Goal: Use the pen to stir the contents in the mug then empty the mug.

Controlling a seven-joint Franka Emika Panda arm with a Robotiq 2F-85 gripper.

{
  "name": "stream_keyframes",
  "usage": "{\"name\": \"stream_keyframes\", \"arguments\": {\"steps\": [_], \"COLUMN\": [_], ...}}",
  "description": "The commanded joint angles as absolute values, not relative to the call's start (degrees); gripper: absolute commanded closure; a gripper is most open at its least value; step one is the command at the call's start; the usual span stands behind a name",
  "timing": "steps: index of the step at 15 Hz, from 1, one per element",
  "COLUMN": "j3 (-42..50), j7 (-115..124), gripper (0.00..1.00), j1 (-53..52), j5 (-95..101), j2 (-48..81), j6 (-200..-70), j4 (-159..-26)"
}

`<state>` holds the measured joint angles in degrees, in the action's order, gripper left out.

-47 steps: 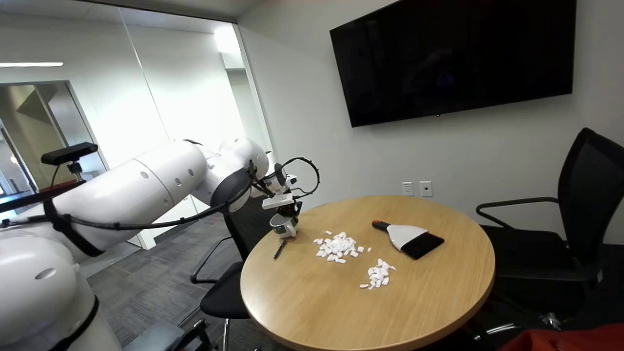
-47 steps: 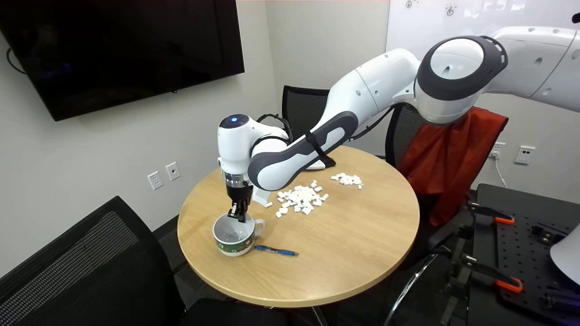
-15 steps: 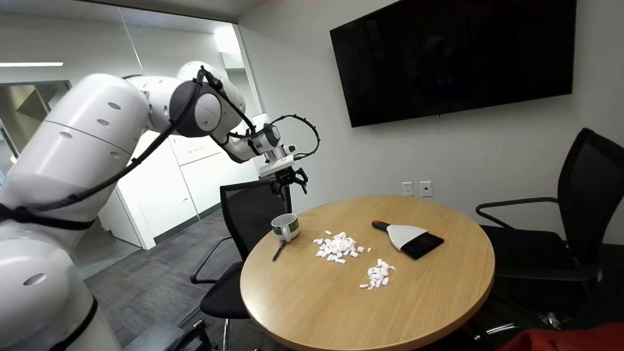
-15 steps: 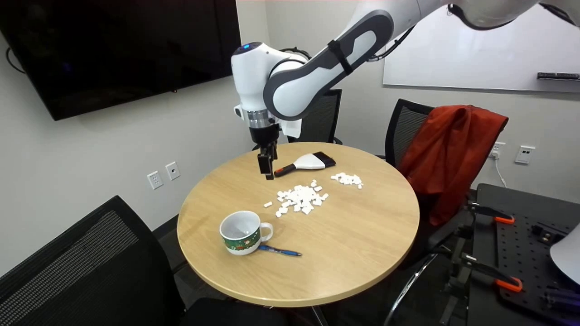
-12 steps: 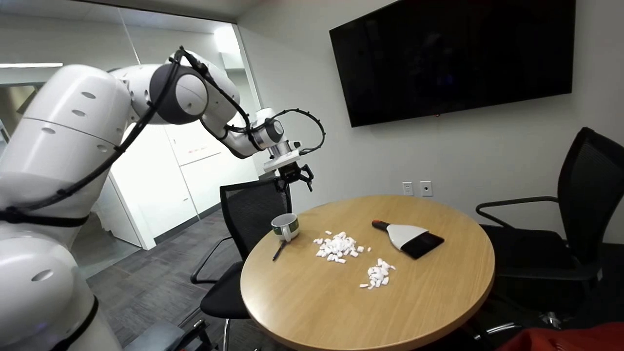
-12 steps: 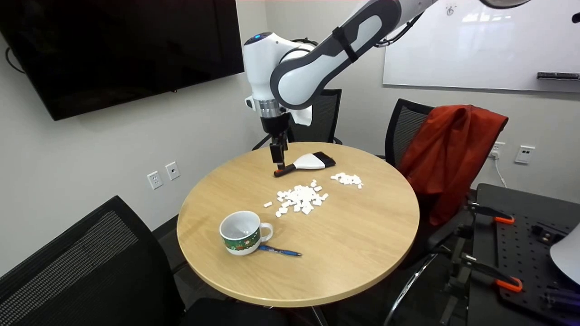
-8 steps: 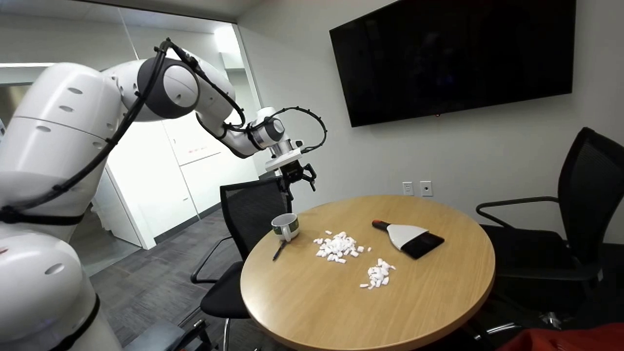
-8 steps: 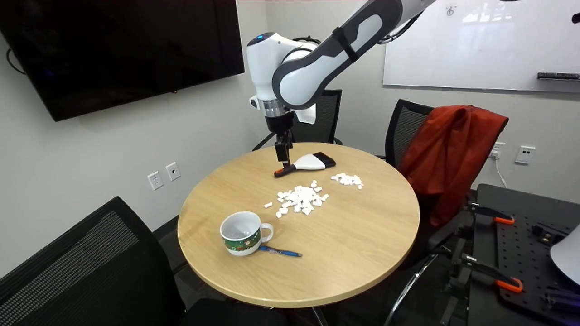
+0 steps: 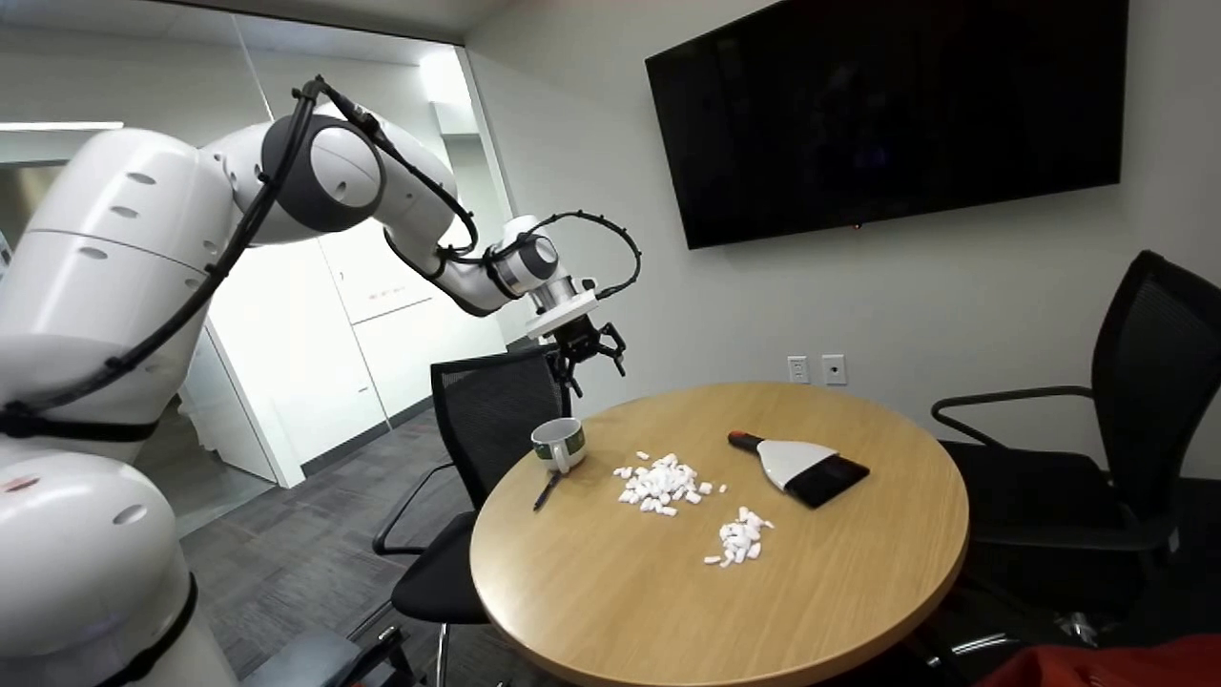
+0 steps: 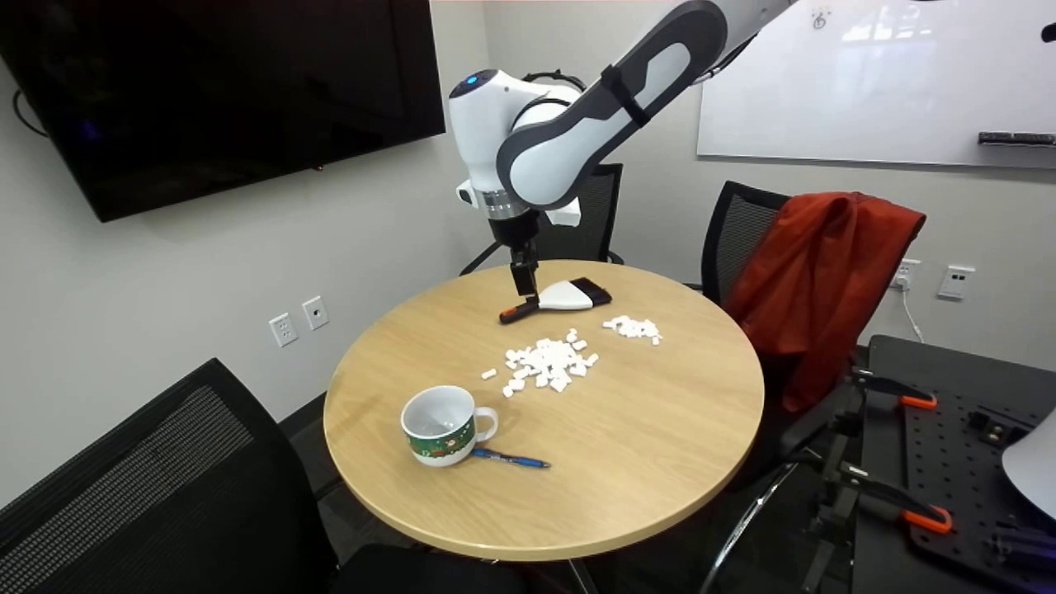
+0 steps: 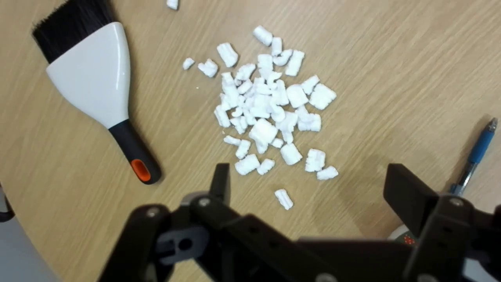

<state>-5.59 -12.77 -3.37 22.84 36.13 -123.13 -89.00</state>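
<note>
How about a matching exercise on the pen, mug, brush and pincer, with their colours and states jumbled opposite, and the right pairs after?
1. ballpoint pen
2. mug
3. hand brush
4. pincer

A. open, holding nothing
B. black-bristled
C. mostly blue, lying flat
D. standing upright, green-banded

Right pairs: 1-C, 2-D, 3-B, 4-A

gripper hangs, jaws apart, over table; pen lies just beside upright mug.
</note>
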Motion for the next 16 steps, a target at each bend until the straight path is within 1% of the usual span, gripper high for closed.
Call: {"name": "stream_keyframes", "arguments": {"steps": [1, 4, 5, 10, 12, 16], "j3": [-2.3, 0.1, -0.7, 0.2, 2.0, 3.7], "j7": [-20.0, -25.0, -22.8, -23.9, -22.7, -28.8], "gripper": [0.0, 0.0, 0.0, 0.0, 0.0, 0.0], "j1": [-3.4, -2.9, -3.1, -3.0, -4.3, -2.6], "j5": [25.6, 29.0, 26.7, 28.2, 31.8, 37.5], "j2": [36.0, 37.0, 36.2, 36.7, 37.8, 40.4], "j6": [-122.6, -123.5, -123.2, -123.2, -123.0, -121.9], "j4": [-87.8, -86.4, -88.0, -87.4, -86.0, -81.6]}}
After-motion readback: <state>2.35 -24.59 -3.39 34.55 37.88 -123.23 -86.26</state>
